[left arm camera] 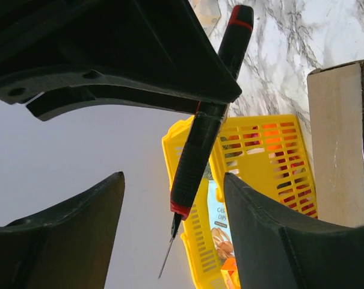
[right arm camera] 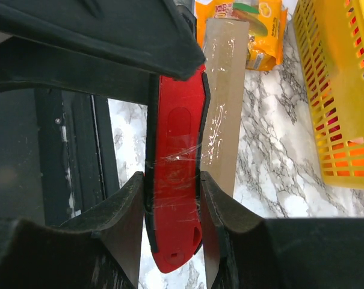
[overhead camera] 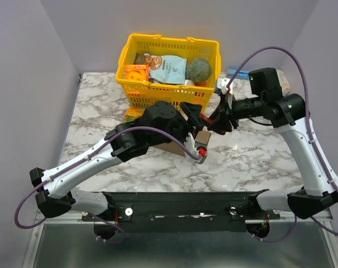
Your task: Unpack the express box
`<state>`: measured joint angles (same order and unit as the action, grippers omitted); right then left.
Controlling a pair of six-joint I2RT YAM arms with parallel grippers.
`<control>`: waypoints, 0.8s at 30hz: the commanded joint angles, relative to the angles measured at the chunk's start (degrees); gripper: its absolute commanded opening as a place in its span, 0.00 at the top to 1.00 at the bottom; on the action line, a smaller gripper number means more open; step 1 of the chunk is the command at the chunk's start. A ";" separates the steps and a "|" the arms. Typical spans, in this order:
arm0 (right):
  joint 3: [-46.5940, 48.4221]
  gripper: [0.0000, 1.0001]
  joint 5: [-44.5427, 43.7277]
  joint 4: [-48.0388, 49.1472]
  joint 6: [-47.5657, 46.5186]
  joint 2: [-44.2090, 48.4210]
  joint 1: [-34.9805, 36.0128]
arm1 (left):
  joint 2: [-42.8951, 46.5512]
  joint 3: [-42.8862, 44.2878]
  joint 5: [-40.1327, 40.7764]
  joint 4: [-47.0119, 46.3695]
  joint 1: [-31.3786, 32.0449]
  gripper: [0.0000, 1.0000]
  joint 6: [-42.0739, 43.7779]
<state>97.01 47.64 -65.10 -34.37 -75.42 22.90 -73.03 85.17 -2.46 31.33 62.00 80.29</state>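
Observation:
The brown cardboard express box lies in front of the yellow basket, mostly hidden under my left arm. Its side shows in the left wrist view and its taped face in the right wrist view. My right gripper is shut on a red and black box cutter, held over the box. My left gripper is open and empty beside the box. The cutter, with its thin blade out, shows between the left fingers but beyond them.
The yellow plastic basket stands at the back with a chips bag, a green ball and an orange box in it. An orange snack packet lies on the marble in front of the basket. A blue item lies at back right.

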 commanded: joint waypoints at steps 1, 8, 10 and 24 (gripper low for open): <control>-0.07 0.99 0.17 -1.34 -0.70 2.12 0.48 | -0.62 -0.18 4.13 -0.13 0.14 0.32 2.32; -0.86 1.00 0.00 -1.35 -1.84 3.08 0.92 | -2.55 -1.23 7.64 -0.92 0.32 0.39 3.64; -1.38 1.00 -0.09 -1.26 -1.84 3.26 1.19 | -2.81 -1.67 7.65 -1.36 0.32 0.40 4.17; -2.45 0.95 0.79 0.94 1.40 3.17 1.45 | -5.01 -0.09 5.19 1.79 0.06 0.93 -2.14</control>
<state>94.32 47.57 -66.08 -35.44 -73.06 23.94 -77.06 83.74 3.88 31.46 62.00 82.89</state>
